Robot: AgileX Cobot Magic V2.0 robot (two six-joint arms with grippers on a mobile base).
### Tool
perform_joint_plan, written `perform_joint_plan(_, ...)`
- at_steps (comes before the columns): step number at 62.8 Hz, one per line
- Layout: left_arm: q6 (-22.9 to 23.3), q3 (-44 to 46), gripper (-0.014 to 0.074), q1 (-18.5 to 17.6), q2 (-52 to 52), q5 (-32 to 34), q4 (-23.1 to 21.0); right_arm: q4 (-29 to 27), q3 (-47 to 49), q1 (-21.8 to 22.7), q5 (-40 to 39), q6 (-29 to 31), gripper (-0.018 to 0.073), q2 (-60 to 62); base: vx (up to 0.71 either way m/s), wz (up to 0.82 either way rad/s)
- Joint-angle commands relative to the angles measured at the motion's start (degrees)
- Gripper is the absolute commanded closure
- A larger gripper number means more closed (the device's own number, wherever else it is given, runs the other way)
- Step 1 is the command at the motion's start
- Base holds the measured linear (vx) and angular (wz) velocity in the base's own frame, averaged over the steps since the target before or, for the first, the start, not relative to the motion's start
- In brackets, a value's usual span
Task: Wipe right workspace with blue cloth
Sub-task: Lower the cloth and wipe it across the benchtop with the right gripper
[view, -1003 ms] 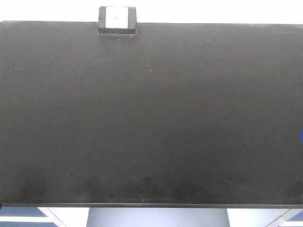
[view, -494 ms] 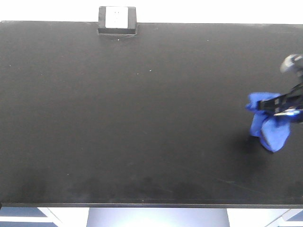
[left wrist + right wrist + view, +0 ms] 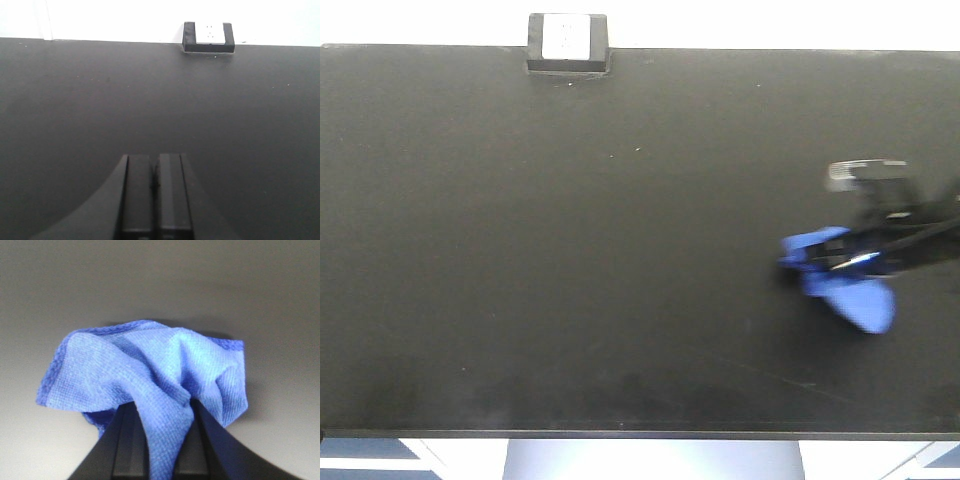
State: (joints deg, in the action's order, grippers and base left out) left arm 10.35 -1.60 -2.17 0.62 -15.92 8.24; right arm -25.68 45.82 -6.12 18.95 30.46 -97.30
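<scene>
The blue cloth (image 3: 860, 300), pinched in the right tool (image 3: 160, 407), has been carried inward over the right side of the bench (image 3: 570, 250). Though the view is blurred, contact seems made, so wiping is judged begun.

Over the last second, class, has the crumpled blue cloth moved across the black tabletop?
Yes. The crumpled blue cloth, held in the right gripper, has travelled leftward from the picture's right edge, nearer the white socket box.

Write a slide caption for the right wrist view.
Right claw gripping the bunched blue cloth, black table beyond.
</scene>
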Motion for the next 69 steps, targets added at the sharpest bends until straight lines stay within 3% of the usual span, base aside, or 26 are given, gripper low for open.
perform_joint_plan(1,0.49,-1.74,0.0602,-0.25,0.92,4.53,0.06,-3.0,1.5,-7.97,-1.98,5.37,0.0559,1.83,0.0,0.0)
perform_joint_plan(5,0.49,-1.74,0.0602,-0.25,0.92,4.53,0.06,-3.0,1.5,-12.47,-4.22,4.88,0.0559,1.78,0.0,0.0)
perform_joint_plan(10,0.49,-1.74,0.0602,-0.25,0.92,4.53,0.06,-2.75,1.5,-12.31,-6.32,1.27,0.0559,1.78,0.0,0.0)
perform_joint_plan(17,0.49,-1.74,0.0602,-0.25,0.92,4.53,0.06,-0.41,1.39,-5.54,-6.29,-1.13,0.0559,1.78,0.0,0.0)
perform_joint_plan(24,0.49,-1.74,0.0602,-0.25,0.92,4.53,0.06,3.56,1.27,5.21,-4.62,-1.13,0.0559,1.78,0.0,0.0)
perform_joint_plan(32,0.49,-1.74,0.0602,-0.25,0.92,4.53,0.06,4.29,1.27,16.86,-3.09,-1.18,0.0559,1.78,0.0,0.0)
perform_joint_plan(40,0.49,-1.74,0.0602,-0.25,0.92,4.53,0.06,0.63,1.27,20.06,-3.07,-1.33,0.0559,1.78,0.0,0.0)
perform_joint_plan(45,0.49,-1.74,0.0602,-0.25,0.92,4.53,0.06,-2.95,1.27,17.16,-2.42,0.05,0.0559,1.78,0.0,0.0)
perform_joint_plan(57,0.49,-1.74,0.0602,-0.25,0.92,4.53,0.06,-9.45,1.27,-1.8,-2.82,7.45,0.0559,1.78,0.0,0.0)
perform_joint_plan(64,0.49,-1.74,0.0602,-0.25,0.92,4.53,0.06,-11.85,1.49,-12.72,-6.92,8.52,0.0559,1.78,0.0,0.0)
perform_joint_plan(69,0.49,-1.74,0.0602,-0.25,0.92,4.53,0.06,-11.72,1.49,-16.65,-10.13,8.52,0.0559,1.78,0.0,0.0)
